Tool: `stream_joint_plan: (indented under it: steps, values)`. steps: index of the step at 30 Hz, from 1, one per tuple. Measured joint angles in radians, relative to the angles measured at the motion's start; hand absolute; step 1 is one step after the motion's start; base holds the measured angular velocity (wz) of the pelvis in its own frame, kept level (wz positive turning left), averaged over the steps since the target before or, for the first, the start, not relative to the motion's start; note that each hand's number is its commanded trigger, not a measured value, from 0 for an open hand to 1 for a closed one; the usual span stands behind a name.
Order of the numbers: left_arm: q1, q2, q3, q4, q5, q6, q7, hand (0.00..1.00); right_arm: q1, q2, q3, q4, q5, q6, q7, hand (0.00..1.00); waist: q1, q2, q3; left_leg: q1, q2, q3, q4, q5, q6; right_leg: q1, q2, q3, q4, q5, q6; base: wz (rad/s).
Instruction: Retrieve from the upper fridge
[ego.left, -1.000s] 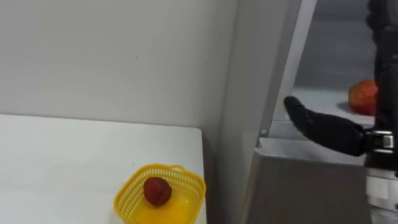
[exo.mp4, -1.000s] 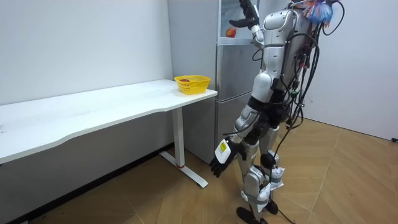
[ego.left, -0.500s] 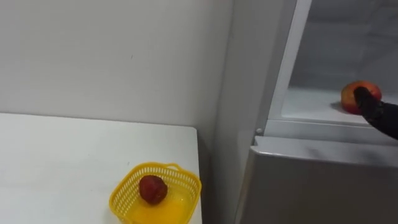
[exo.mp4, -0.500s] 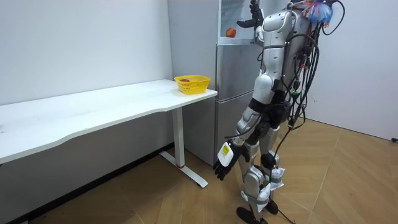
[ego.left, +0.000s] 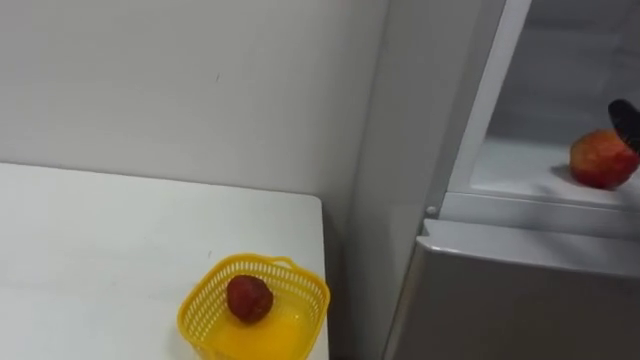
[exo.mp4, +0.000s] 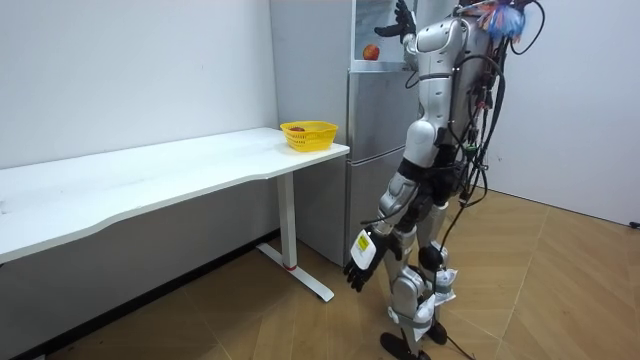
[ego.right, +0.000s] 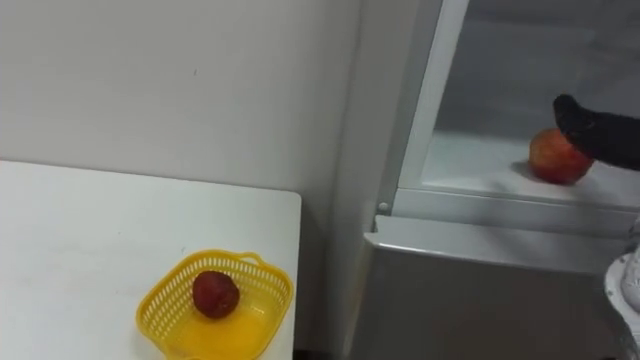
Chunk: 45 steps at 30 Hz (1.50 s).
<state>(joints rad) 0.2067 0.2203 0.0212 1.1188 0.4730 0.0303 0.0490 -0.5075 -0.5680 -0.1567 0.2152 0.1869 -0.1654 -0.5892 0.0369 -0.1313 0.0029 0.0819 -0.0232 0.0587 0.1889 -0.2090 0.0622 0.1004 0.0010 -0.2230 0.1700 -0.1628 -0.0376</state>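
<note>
A red-orange fruit (ego.right: 554, 160) lies on the white shelf (ego.right: 470, 160) of the open upper fridge compartment; it is also visible as the fruit (ego.left: 603, 160) and the fruit (exo.mp4: 371, 52). My right hand (ego.right: 603, 135) reaches into the compartment from the right, fingers straight, its tips just above and against the fruit's right side. It is not closed round it. My left hand (exo.mp4: 362, 268) hangs relaxed beside my thigh. I stand right in front of the fridge (exo.mp4: 375, 150).
A yellow basket (ego.left: 203, 302) holding a dark red fruit (ego.left: 249, 298) sits at the near right corner of the white table (ego.left: 100, 240), left of the fridge. The shut lower fridge door (ego.left: 520, 300) lies below the shelf. A white wall rises behind the table.
My right hand has moved from the fridge's front edge deeper in and to the right, up to the fruit. The view has shifted slightly.
</note>
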Motion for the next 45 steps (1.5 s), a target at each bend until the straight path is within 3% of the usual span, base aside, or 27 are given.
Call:
stream_joint_plan:
  steps: [3, 5, 9, 20, 24, 33, 38, 45]
  values:
    - [0.009, 0.003, 0.008, -0.004, 0.002, 0.014, -0.006, 0.0, -0.032, -0.001, 0.027, 0.079, 0.013, 0.007, 0.03, 0.0, 0.001, -0.012, -0.001, -0.005, -0.001, -0.012, 0.0, 0.0, -0.001, 0.001, -0.001, -0.016, 0.001, 0.0, 0.0, 0.1]
    - [0.024, 0.004, 0.028, -0.038, 0.002, 0.015, -0.012, 0.0, -0.035, -0.002, 0.028, 0.132, 0.023, 0.03, 0.075, 0.0, 0.004, -0.021, -0.0076, -0.014, -0.002, -0.019, 0.005, 0.0, -0.001, -0.003, -0.001, -0.026, 0.0, 0.0, 0.0, 0.11]
    - [0.032, 0.005, 0.049, -0.051, 0.002, 0.016, -0.014, 0.0, -0.035, -0.002, 0.029, 0.143, 0.035, 0.054, 0.132, 0.0, 0.02, -0.02, -0.007, -0.021, -0.004, -0.022, 0.015, 0.0, 0.0, -0.006, -0.001, -0.029, 0.0, 0.0, 0.0, 0.03]
    - [0.069, 0.026, 0.055, -0.068, 0.002, 0.017, -0.035, 0.0, -0.037, -0.08, 0.074, 0.262, 0.072, 0.06, 0.233, 0.0, 0.028, -0.051, -0.0053, -0.021, -0.007, -0.036, 0.015, 0.0, -0.001, 0.0, -0.007, -0.04, 0.001, 0.0, 0.0, 0.03]
    - [0.069, 0.03, 0.055, -0.07, 0.001, 0.034, -0.038, 0.0, -0.057, -0.111, 0.102, 0.328, 0.122, 0.064, 0.244, 0.0, 0.027, -0.056, -0.0063, -0.022, -0.006, -0.037, 0.016, 0.001, -0.001, 0.0, -0.007, -0.036, 0.0, 0.0, 0.0, 0.0]
    - [0.074, 0.029, 0.054, -0.07, 0.0, 0.055, -0.039, 0.0, -0.095, -0.112, 0.137, 0.443, 0.125, 0.1, 0.284, 0.0, 0.025, -0.047, -0.0078, -0.023, -0.007, -0.036, 0.025, 0.001, -0.001, 0.002, -0.007, -0.037, 0.001, 0.0, 0.0, 0.0]
    - [0.078, 0.036, 0.055, -0.07, 0.0, 0.055, -0.033, 0.0, -0.095, -0.116, 0.137, 0.442, 0.125, 0.101, 0.285, 0.0, 0.021, -0.032, -0.0122, -0.024, -0.007, -0.037, 0.025, 0.001, -0.001, 0.002, -0.008, -0.038, 0.002, 0.0, 0.0, 0.0]
    - [0.077, 0.036, 0.055, -0.07, 0.001, 0.055, -0.029, 0.0, -0.095, -0.128, 0.137, 0.442, 0.122, 0.101, 0.286, 0.0, 0.018, -0.03, -0.0112, -0.018, -0.007, -0.037, 0.029, 0.0, 0.0, 0.01, -0.008, -0.037, 0.003, 0.0, 0.0, 0.0]
